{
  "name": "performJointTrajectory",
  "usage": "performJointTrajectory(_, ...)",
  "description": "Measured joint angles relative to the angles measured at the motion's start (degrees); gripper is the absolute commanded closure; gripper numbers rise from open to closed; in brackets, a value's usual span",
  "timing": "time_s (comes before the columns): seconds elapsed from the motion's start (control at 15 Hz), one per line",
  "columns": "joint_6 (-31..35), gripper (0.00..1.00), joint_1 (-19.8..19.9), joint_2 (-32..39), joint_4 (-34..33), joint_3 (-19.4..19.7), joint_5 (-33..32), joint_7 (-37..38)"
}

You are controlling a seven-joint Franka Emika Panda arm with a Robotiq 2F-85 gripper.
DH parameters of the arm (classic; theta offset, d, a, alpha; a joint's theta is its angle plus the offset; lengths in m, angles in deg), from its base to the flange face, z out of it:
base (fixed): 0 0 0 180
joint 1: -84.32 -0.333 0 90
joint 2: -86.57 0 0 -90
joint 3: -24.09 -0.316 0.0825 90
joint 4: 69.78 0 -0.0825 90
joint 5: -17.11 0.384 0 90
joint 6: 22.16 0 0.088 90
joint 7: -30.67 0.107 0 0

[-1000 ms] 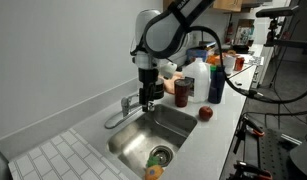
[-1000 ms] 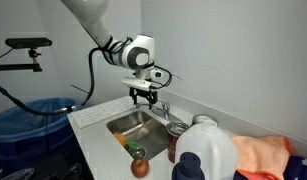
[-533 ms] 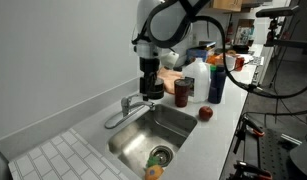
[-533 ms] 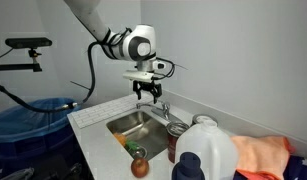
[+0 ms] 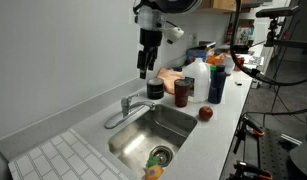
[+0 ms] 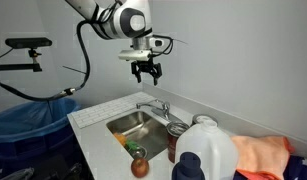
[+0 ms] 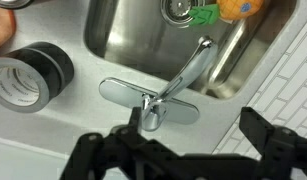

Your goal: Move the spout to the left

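Observation:
The chrome spout (image 5: 115,119) reaches from its short base (image 5: 127,103) over the far corner of the steel sink (image 5: 175,122). It shows in both exterior views (image 6: 145,104) and in the wrist view (image 7: 191,68), angled toward the sink's corner. My gripper (image 5: 143,70) hangs high above the faucet, well clear of it, fingers open and empty (image 6: 146,72). In the wrist view the open jaws (image 7: 183,150) frame the faucet base (image 7: 150,97) from above.
A roll of black tape (image 7: 33,75) lies beside the sink. A can (image 5: 182,92), a white jug (image 5: 197,76), a blue bottle (image 5: 215,82) and an apple (image 5: 205,114) stand by the sink. Food items lie near the drain (image 5: 159,156). A white grid mat (image 5: 51,156) sits on the counter.
My gripper has risen straight up from just above the faucet to well above it. The spout has stayed put.

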Motion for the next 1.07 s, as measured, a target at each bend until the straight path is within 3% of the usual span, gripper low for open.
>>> performJointTrajectory(0.4, 0.50, 0.00, -0.02, -4.65, 1.31, 0.00, 0.20, 3.25)
performJointTrajectory(0.8, 7.19, 0.00, -0.13, -6.71, 4.65, -0.03, -0.10, 8.71)
performJointTrajectory(1.07, 7.52, 0.00, -0.13, -6.49, 4.92, -0.01, -0.10, 8.88)
